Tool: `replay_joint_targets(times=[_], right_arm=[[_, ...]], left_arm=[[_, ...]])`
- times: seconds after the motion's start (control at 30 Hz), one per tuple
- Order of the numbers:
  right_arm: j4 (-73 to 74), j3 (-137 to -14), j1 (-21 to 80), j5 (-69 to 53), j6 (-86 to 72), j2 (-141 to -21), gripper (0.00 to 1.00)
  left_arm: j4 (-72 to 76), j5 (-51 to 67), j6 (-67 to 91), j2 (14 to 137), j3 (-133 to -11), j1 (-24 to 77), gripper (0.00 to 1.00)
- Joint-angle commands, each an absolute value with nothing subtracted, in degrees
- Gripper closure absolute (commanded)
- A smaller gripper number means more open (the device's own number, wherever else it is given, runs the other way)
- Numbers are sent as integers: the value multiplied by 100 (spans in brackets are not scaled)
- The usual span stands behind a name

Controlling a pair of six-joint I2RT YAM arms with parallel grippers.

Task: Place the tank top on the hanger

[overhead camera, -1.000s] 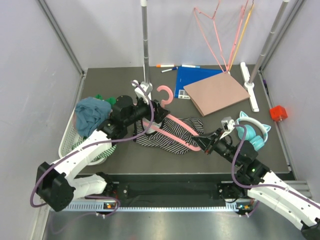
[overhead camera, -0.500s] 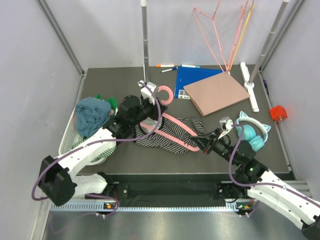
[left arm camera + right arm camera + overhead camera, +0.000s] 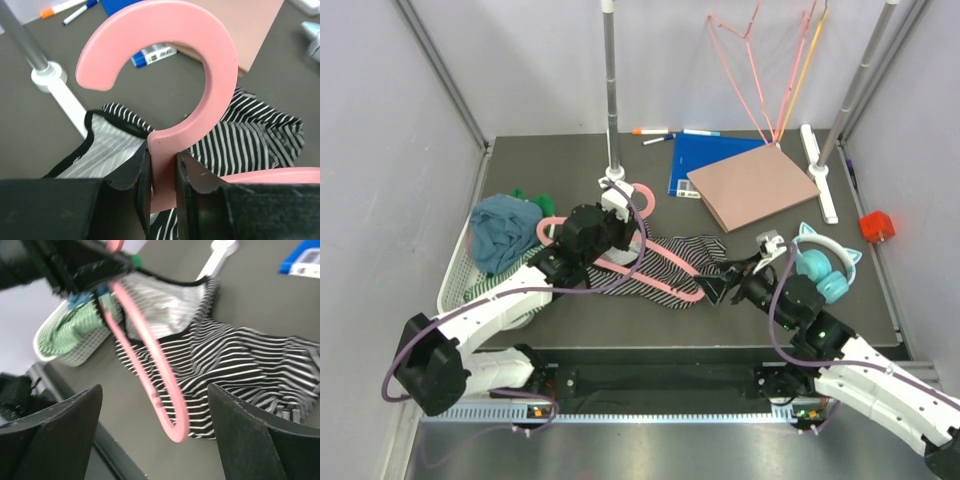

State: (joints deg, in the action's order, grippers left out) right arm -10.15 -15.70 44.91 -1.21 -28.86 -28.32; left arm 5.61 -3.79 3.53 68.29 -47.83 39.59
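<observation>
Item one, left pincer: I read it clamped on the neck of the hanger, just under the hook, centre of the overhead frame. Item two, right pincer: jaws spread wide, gripping nothing, right of centre. Item three, the tank top: crumpled on the table mid-frame, a hanger arm crossing over it.

Tank top: black-and-white striped, crumpled on table centre. Glossy pink hanger: across it, hook far, arms sloping near-right
</observation>
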Motion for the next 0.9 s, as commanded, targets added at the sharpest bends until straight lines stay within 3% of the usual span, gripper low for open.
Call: replay_joint_targets(times=[0.0, 0.23, 0.67, 0.87], right_arm=[[-56, -2302, 4562, 1130, -2628, -2672, 12], [369, -3110, 4387, 1784, -2426, -3900, 10], [-1071, -3876, 3630, 27, -1943, -7179, 14], [-1249, -4104, 3516, -868, -1802, -8129, 34]], left_arm=[[967, -633, 88, 6434, -4570, 3981, 100], [914, -545, 53, 6284, -4518, 4008, 100], [905, -378, -193, 6170, -4465, 4113, 100], [914, -351, -202, 6161, -4456, 4131, 100]])
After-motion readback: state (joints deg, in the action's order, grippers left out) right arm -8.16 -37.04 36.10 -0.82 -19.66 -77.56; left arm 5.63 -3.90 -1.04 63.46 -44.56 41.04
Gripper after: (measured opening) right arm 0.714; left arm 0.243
